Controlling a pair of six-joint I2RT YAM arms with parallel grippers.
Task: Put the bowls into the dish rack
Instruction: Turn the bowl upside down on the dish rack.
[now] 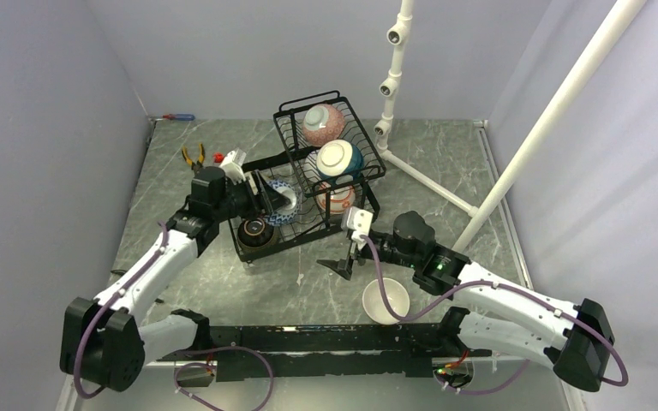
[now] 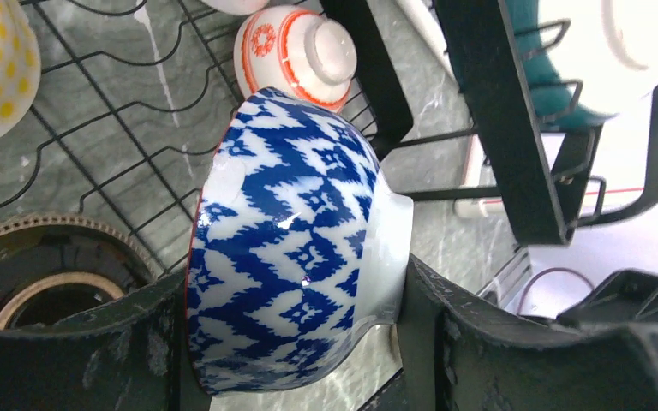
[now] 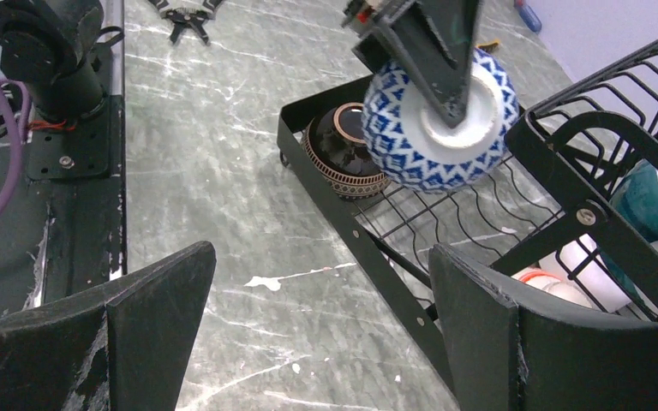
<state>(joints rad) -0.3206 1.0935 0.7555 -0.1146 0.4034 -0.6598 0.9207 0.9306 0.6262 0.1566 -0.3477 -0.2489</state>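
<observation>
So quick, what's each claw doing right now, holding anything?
Left gripper: closed on the blue-patterned bowl.
Right gripper: open, holding nothing.

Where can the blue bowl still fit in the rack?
On the dish rack's bare wires between the dark bowl and the red-patterned bowl, below the blue bowl in the left hand. The raised basket is crowded: pink bowl, teal bowl. The table before the rack holds a white bowl.
</observation>
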